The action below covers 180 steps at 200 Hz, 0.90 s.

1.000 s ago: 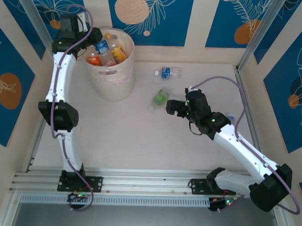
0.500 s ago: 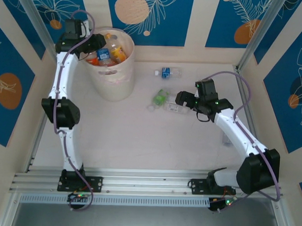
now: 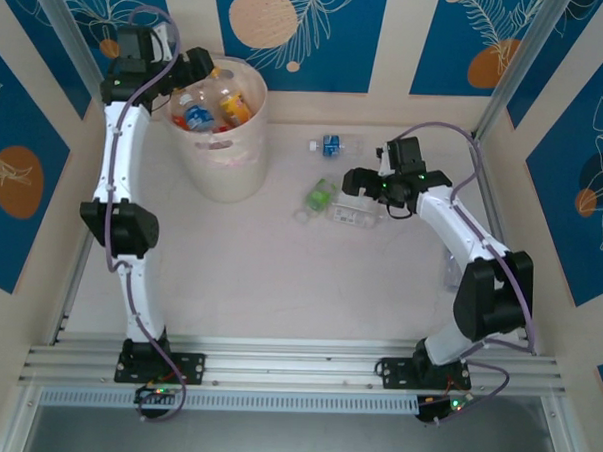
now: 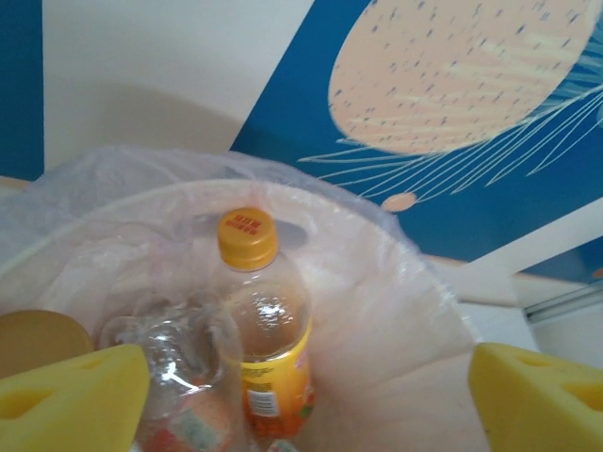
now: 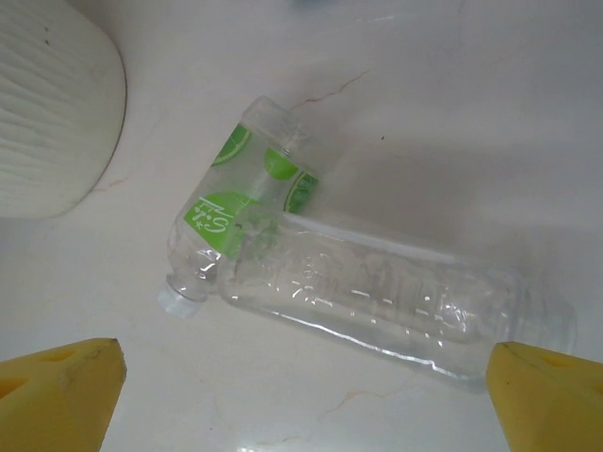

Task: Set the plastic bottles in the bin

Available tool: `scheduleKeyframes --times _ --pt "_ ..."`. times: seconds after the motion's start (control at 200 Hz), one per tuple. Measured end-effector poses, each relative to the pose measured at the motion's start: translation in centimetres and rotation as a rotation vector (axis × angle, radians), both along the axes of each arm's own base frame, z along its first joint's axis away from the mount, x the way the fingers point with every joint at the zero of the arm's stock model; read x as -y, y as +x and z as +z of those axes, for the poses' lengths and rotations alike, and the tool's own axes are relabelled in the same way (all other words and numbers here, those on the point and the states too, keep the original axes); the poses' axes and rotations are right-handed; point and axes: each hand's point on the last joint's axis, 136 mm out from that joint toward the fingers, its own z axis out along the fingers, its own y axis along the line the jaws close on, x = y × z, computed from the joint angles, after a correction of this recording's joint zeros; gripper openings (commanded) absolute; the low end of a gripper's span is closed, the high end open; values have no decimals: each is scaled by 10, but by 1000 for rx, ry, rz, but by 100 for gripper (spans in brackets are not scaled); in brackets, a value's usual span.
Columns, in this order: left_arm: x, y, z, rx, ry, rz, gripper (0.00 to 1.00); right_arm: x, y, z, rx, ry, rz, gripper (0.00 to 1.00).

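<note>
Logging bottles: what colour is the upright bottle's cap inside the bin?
The cap is yellow-orange; left wrist view shows it best.

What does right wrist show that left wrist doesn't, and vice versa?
Right wrist: green-label bottle and clear bottle lying touching on the table, with the bin seen from outside. Left wrist: the bin's interior, upright orange-capped bottle beside a crumpled bottle. Both: the bin; right gripper and left gripper open, empty.

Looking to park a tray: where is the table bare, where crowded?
Bare: the wide stretch between the bin, the base rail and the green-label bottle. Crowded: around that bottle, the clear bottle and the right gripper.
</note>
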Motion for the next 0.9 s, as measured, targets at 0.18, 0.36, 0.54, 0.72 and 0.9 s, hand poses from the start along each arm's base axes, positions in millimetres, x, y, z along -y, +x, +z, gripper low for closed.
scheduleKeyframes --times 0.18,0.36,0.54,0.72,0.9 --pt "5 -17 31 50 -18 -25 100 -2 19 -17 -30 1 52 99" --pt "10 -51 58 78 -16 -45 100 -3 40 -33 -57 15 84 99" --pt "26 -101 60 75 -2 -81 100 -10 51 -49 -90 24 127 99" --pt "51 -149 50 89 23 -123 100 -16 47 -56 -124 52 159 99" --pt "73 -189 43 127 53 -154 100 -21 41 -57 -138 75 177 99"
